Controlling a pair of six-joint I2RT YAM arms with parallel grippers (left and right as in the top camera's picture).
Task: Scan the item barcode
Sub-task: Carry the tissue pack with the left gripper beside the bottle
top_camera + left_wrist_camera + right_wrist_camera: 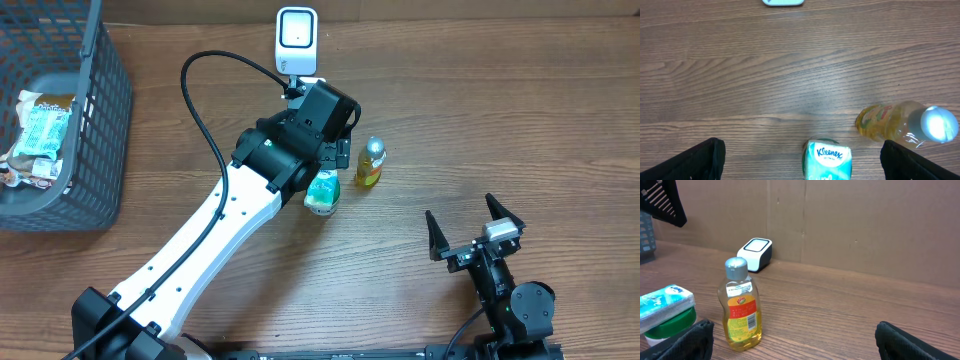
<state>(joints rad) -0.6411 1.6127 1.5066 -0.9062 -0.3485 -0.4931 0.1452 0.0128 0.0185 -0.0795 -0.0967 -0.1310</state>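
Left gripper (802,152): fingers wide, holding nothing, standing either side of the Kleenex pack (827,156). The pack rests on the table (790,75) just beside the bottle (890,122), near the scanner (296,30). Right gripper (472,228): wide, empty, well apart.

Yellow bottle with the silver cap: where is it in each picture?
Overhead: the yellow bottle stands near the middle of the picture.
Left wrist: lower right, seen from above, with its cap toward the right edge.
Right wrist: left of centre, standing upright.
Shared landmark: the Kleenex pack sits close beside it in all three views.
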